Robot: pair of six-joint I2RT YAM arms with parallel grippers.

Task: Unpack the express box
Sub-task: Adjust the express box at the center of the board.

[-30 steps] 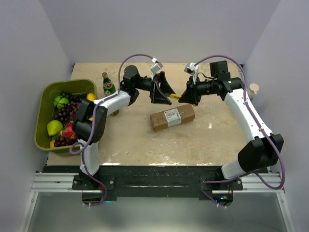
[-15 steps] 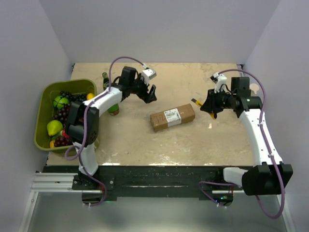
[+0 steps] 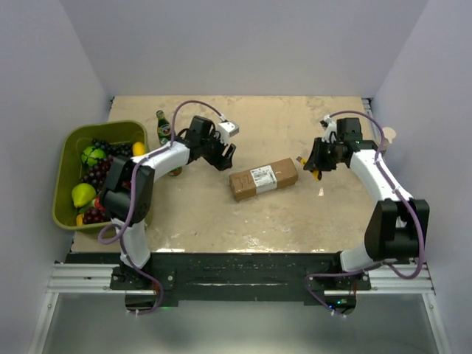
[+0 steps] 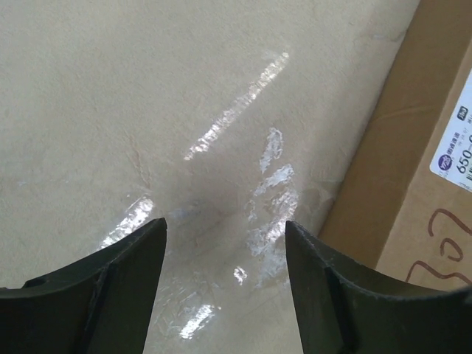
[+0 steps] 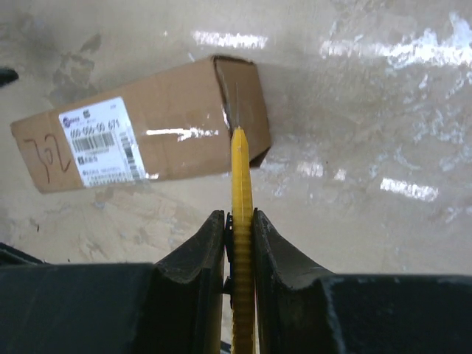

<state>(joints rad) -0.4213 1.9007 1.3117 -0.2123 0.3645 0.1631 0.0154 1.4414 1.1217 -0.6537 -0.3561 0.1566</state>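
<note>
**Top view.** The express box (image 3: 263,179) lies flat near the middle of the bench (image 3: 295,217). It is slewed, so its right end points toward the far right corner. Its white label (image 3: 262,176) faces up. The left arm (image 3: 166,155) reaches in from the left edge, and the left jaws hang just off the box's far left corner, not touching it. The right arm (image 3: 372,173) bends in from the right edge, and the right jaws sit just beside the box's right end. A green tub (image 3: 68,144) of fruit stands at the left edge. A green bottle (image 3: 164,129) stands upright beside it, toward the far edge.

**Left wrist view.** The left jaws stand fairly wide apart. Only bare, glossy bench surface shows between the two dark fingers (image 4: 110,295), and nothing is held. One corner of the box fills the right side of the view, with part of the label and some handwritten marks on the cardboard.

**Right wrist view.** The right jaws are clamped narrowly on a slim yellow utility knife (image 5: 241,221), which points straight ahead. Its thin blade (image 5: 237,103) reaches over the near end of the box, at the seam between the top face and the end flap. I cannot tell whether the blade touches the cardboard. The box lies crosswise ahead with its label to the left.
</note>
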